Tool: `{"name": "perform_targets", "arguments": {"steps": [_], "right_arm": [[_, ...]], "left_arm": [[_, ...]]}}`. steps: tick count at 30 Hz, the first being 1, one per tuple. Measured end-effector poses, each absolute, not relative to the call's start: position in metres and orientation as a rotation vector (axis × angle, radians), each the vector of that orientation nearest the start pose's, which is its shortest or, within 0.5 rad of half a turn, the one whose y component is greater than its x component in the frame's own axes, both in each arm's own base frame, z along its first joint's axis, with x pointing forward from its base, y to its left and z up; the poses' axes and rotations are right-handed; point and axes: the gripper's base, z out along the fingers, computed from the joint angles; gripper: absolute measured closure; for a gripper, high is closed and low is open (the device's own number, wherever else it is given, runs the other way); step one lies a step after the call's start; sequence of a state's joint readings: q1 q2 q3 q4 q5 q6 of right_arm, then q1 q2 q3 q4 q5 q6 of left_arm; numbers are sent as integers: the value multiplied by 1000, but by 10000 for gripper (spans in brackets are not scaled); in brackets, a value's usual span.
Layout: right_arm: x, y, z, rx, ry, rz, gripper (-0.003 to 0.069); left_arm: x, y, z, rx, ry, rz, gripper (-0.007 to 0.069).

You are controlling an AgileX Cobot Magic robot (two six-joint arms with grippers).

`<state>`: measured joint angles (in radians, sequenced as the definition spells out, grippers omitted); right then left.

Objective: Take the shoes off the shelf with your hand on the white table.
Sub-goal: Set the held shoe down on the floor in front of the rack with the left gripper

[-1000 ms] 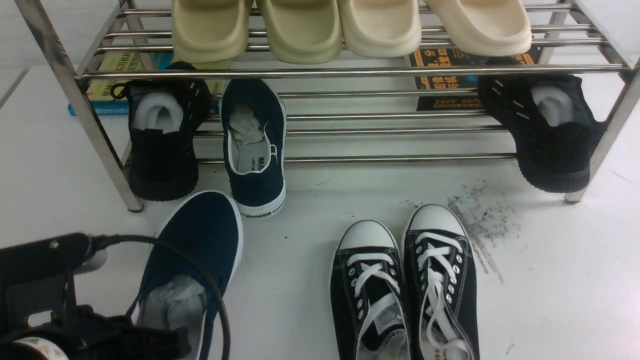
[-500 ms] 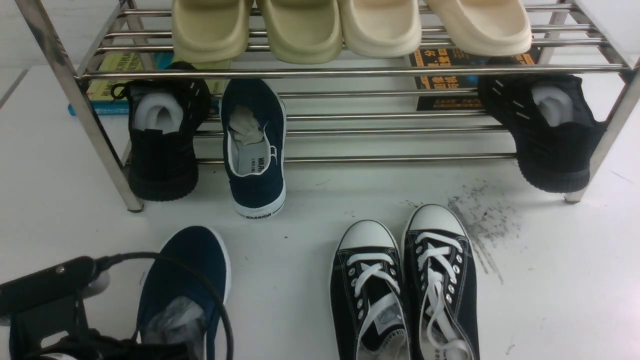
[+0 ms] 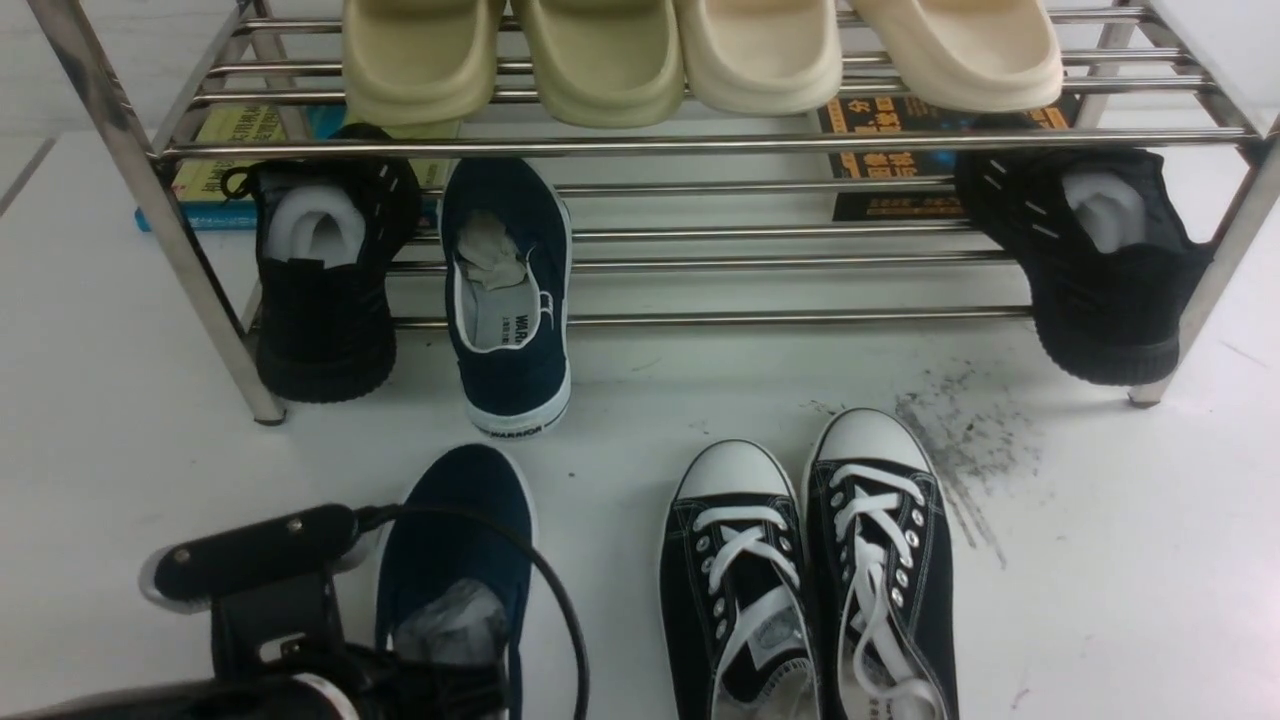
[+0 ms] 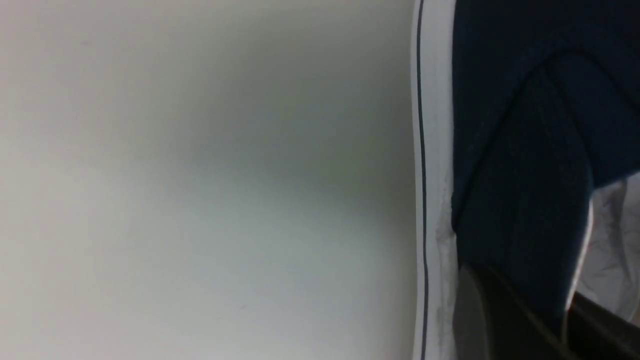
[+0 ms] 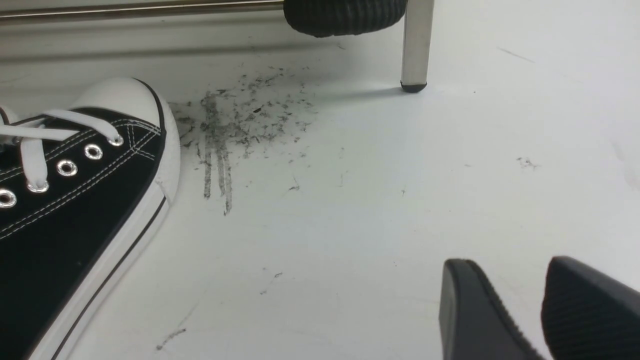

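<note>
The left hand (image 4: 525, 295) is pressed nearly together, pinching the soft canvas collar of a navy slip-on (image 3: 455, 520) at its side: one dark finger lies outside the cloth, the other inside against the white lining. That shoe sits flat on the smooth white desk (image 3: 1100, 560), toe toward the shelf (image 3: 700, 145), just left of the black lace-up sneakers (image 3: 810, 580), with crumpled paper stuffing (image 3: 450, 620) in its mouth and a white rubber sole with a thin dark stripe. The second navy slip-on (image 3: 512, 370) rests on the shelf's lower shiny steel bars, its heel hanging past the front bar. The right hand (image 5: 510, 265) hangs low over the desk near grey scuff marks (image 5: 235, 115), its ribbed black fingers slightly parted and holding nothing
</note>
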<state>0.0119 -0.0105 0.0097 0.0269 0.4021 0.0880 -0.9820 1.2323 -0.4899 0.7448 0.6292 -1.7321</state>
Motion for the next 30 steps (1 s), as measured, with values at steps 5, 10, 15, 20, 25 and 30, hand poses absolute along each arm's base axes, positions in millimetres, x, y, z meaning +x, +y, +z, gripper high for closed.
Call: {"name": "perform_targets", "arguments": {"steps": [5,10,15,20,25,30], "right_arm": [[52,2,174,88,1884,95,420],[52,2,174,88,1884,95,420],[52,2,174,88,1884,95,420],[52,2,174,88,1884,95,420],[52,2,174,88,1884,95,420],[52,2,174,88,1884,95,420]], "left_arm": [[138,-142,183,-289,2571,-202,585],[139,-139,183,-327,2559,-169,585],[139,-131,183,-395,2539,-68,585],[139,-132,183,-397,2540,-79,583],[139,-131,183,-396,2539,-68,578],[139,-129,184,-403,2534,-32,537]]}}
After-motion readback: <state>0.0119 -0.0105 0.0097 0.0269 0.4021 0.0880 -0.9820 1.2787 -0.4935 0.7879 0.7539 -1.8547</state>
